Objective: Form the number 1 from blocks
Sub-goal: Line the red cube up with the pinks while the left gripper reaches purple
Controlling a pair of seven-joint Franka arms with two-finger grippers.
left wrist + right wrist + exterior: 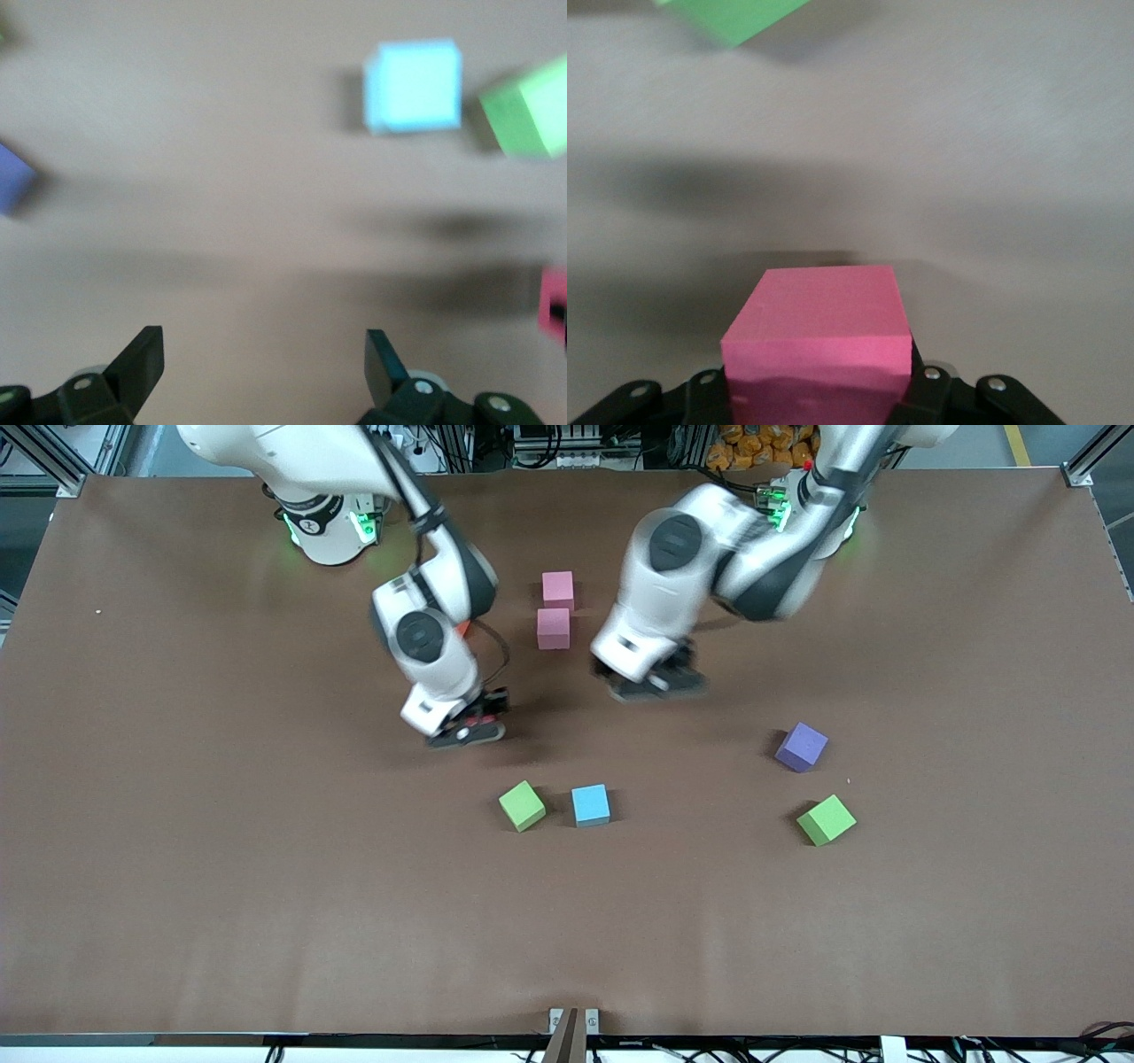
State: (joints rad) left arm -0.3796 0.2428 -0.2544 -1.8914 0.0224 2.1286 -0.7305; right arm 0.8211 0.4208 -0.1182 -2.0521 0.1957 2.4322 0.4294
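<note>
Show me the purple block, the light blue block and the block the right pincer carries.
purple block (pixel 802 746): front view, top face.
light blue block (pixel 590 804): front view, top face.
red block (pixel 819 314): right wrist view, top face, clamped in the right pincer (pixel 819 394).

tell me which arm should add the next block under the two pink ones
Right. The right gripper already holds a red block over the table beside the pink blocks. The left gripper is open and empty.
</note>
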